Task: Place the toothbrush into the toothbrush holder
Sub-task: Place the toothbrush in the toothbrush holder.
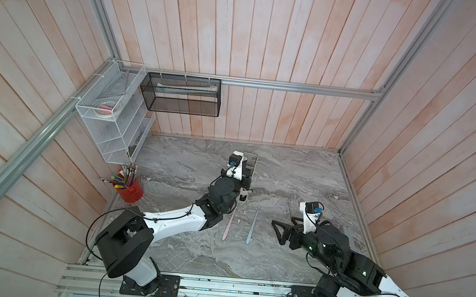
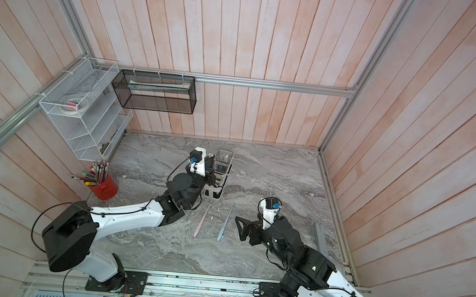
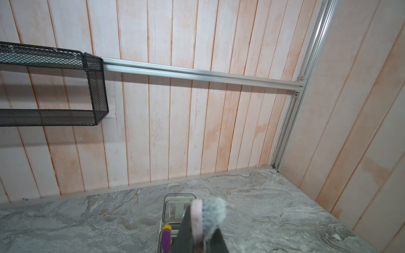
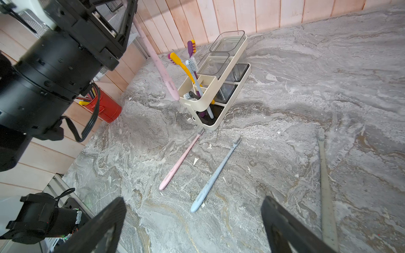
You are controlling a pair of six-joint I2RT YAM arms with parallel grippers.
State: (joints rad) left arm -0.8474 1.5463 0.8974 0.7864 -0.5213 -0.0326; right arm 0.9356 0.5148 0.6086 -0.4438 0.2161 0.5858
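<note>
Grey marble table [image 1: 288, 175] boxed in by pale plank walls, and I have the toothbrush [image 4: 153, 57] clamped in the left gripper [image 3: 200, 238], bristles up and handle hanging down at a slant. Its long axis leans: the bristle end tips away from the toothbrush holder [image 4: 198, 104], and the handle end reaches toward it. The holder stands upright mid-table, just beside that gripper, so the left arm is plainly the nearer one. In the right wrist view the handle tip sits just beside the holder's near end, on the side facing the red cup [image 4: 105, 107]. I think it is outside the rim rather than over a compartment, but I cannot tell its height against the rim. Three brushes [image 4: 183, 65] stand in that end. My judgement is that the move turns on carrying the tip sideways over the rim, then down. The right gripper [image 1: 279, 233] hangs spread wide and empty, well apart, near the pink brush [image 4: 182, 157] and blue brush [image 4: 217, 173] lying flat.
</note>
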